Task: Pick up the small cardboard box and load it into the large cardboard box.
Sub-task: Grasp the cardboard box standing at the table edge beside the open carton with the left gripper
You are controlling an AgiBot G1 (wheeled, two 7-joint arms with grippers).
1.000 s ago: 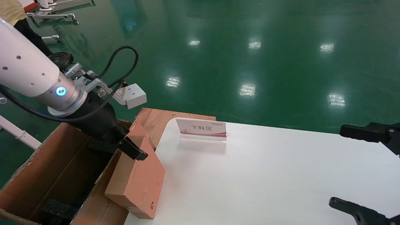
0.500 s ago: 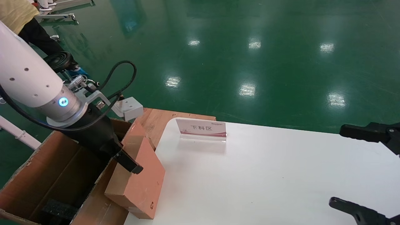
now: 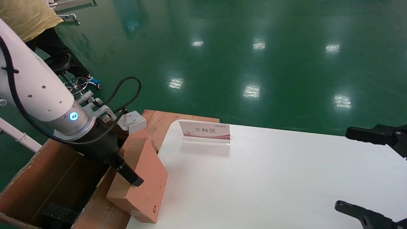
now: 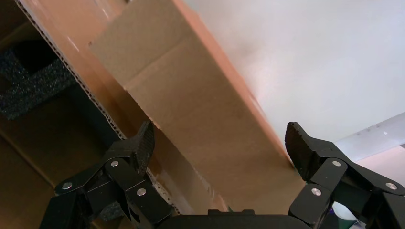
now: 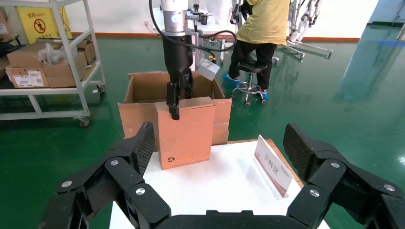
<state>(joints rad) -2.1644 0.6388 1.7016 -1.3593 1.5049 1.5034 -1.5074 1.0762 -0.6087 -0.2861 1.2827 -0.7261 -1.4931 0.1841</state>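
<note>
Cartons: one small cardboard box (image 3: pixel 142 178); one large cardboard box (image 3: pixel 47 178)

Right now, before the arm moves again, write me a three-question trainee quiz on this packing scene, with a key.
1. True or false: the small cardboard box lies fully inside the large cardboard box.
2. The left hand is: A) open, straddling the small box's top edge; B) shut on the white sign; C) resting on the floor.
3. Fill in: the right hand hangs open over the white ____.

Key:
1. False: it stands upright at the table's left edge, beside the large box.
2. A.
3. table.
</note>
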